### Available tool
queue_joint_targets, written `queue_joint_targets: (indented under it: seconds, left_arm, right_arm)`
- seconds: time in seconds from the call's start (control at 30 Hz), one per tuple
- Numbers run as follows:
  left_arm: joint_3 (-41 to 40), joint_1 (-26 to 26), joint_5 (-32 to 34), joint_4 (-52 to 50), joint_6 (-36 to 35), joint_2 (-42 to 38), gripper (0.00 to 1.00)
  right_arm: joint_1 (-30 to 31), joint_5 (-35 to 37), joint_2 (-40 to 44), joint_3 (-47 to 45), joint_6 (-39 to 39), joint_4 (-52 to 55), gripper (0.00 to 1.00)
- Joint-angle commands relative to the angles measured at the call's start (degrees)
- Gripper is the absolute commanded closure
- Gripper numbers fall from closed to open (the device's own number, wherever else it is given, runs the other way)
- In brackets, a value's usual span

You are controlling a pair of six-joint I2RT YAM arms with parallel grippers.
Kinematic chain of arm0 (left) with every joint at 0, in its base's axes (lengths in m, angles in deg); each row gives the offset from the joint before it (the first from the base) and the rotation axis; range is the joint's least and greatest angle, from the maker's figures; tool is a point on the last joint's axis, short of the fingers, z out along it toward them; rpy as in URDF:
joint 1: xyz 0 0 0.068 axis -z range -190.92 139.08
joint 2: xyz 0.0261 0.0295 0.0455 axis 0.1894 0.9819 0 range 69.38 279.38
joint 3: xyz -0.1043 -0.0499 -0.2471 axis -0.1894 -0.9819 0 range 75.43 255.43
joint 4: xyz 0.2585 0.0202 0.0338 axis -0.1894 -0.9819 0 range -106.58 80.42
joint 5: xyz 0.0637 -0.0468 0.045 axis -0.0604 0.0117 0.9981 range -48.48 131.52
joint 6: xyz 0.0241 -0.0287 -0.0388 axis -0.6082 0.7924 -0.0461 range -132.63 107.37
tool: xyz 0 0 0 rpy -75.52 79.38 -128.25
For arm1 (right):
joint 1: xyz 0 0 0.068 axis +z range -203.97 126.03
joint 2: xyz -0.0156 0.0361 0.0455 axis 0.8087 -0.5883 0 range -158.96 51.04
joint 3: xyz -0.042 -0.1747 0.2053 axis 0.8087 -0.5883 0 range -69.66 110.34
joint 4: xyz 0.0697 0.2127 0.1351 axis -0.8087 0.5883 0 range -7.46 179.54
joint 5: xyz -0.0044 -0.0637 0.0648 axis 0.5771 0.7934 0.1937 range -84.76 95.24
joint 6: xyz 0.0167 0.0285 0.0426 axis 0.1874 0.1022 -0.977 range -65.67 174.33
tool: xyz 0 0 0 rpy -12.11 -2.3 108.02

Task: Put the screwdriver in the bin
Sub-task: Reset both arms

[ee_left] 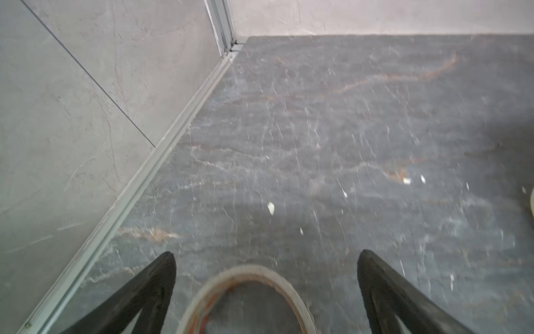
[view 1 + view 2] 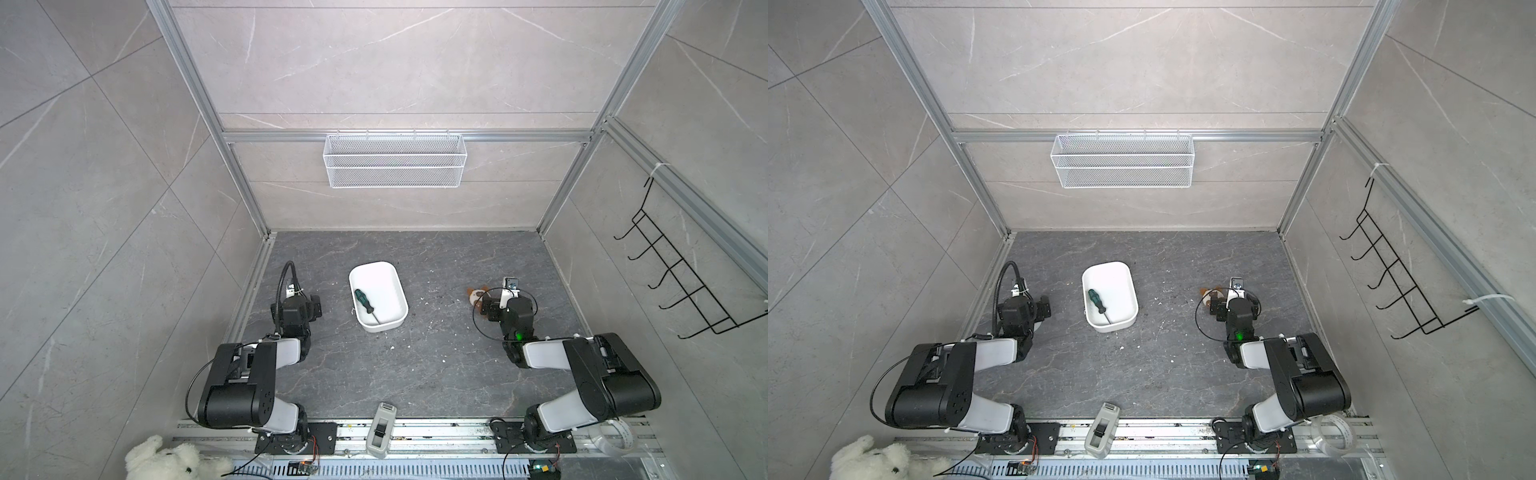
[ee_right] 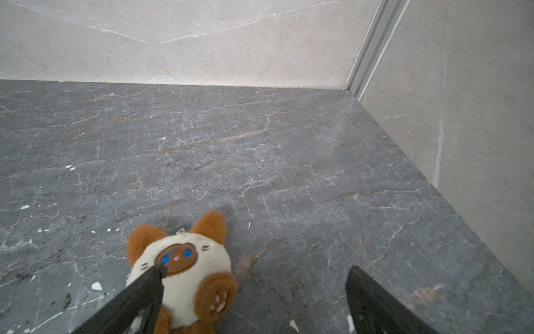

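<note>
A: Near you first: are your jaws free?
B: Yes. Left jaws and right jaws gape wide, empty, at nine and three o'clock of the shallow white plastic bin (image 2: 384, 291).
A: And the small green-and-black-handled screwdriver (image 2: 365, 306)?
B: It lies inside, tip toward five o'clock. The job looks done to me, which is why you're holding nothing.

smooth white plastic bin (image 2: 384, 272), veined stone tabletop (image 2: 436, 374)

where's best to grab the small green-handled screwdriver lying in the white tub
The thick dark green handle of the small screwdriver, from straight above, jaws across it: it lies flat in the shallow white plastic tub, whose walls likely block a side approach.
</note>
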Motion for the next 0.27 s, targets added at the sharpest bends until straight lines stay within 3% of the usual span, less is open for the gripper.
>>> queue_joint_targets:
  seconds: [0.0,0.23]
  left_arm:
    - [1.36,-0.51,-2.62,-0.76,0.87,-0.05,0.00]
    - [1.39,-0.46,-2.56,-0.68,0.88,0.04,0.00]
  right_arm:
    - [0.04,-0.32,-0.05,0.03,-0.75,-1.08,0.01]
    - [0.08,-0.21,0.05,-0.15,-0.66,-1.31,0.01]
